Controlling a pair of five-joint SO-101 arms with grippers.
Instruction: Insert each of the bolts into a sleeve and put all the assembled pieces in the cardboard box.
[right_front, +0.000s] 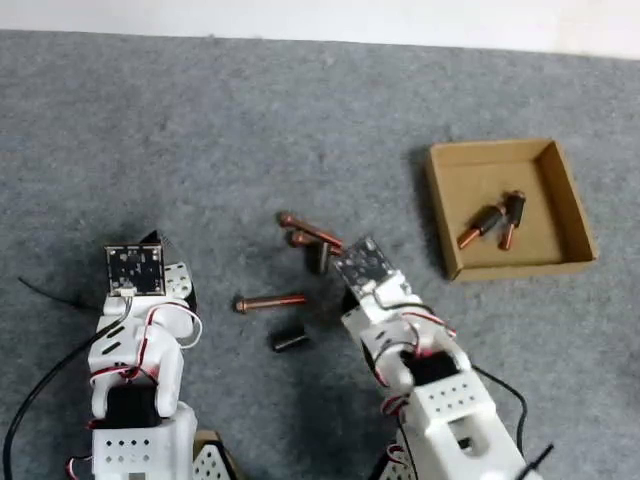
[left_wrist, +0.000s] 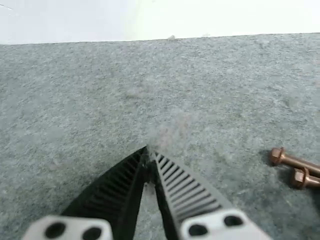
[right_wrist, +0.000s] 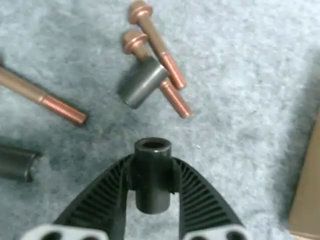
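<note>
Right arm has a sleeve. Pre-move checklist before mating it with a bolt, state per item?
1. Right gripper shut on sleeve: ok.
2. Held sleeve's bore open at its visible end: ok.
3. Left gripper holding a bolt to insert: not ok, shut and empty.
4. Free bolt to pick: ok, single bolt lies alone on the table.
5. Two bolts separated: not ok, they lie together, touching a spare sleeve.
6. Cardboard box has room: ok, two assembled pieces inside.
</note>
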